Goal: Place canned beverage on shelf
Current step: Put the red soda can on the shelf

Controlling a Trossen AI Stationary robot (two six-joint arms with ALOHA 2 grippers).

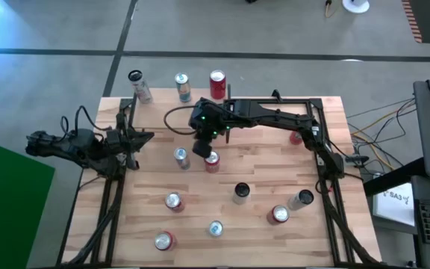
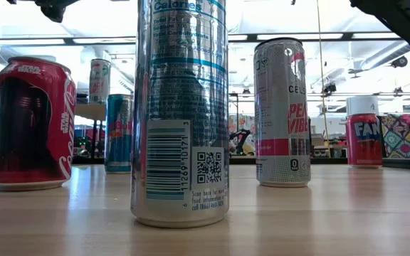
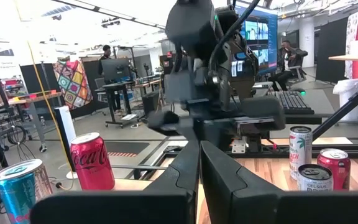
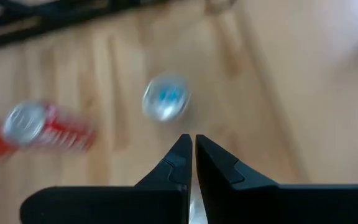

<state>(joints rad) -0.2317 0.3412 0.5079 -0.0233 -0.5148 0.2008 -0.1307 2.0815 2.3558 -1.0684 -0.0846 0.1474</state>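
Note:
Several beverage cans stand upright on the wooden table (image 1: 275, 246). Three stand along its far edge: silver (image 1: 139, 86), blue (image 1: 183, 86) and red (image 1: 217, 84). My right gripper (image 1: 202, 147) hangs shut and empty over the table's middle, slanting down. It is above a silver can with a blue top (image 4: 165, 98) and a red can (image 4: 42, 127). My left gripper (image 3: 199, 155) waits shut and empty at the table's left side (image 1: 146, 137). Far back in the low view a small can (image 2: 100, 82) stands on a raised light board (image 2: 84, 107); whether that is the shelf, I cannot tell.
More cans stand toward the near edge: a red one (image 1: 173, 200), a silver one (image 1: 241, 192) with a black top, a red one (image 1: 278, 214) and a silver one (image 1: 215, 228). Black arm frames (image 1: 323, 164) run along both table sides. Cables lie right of the table.

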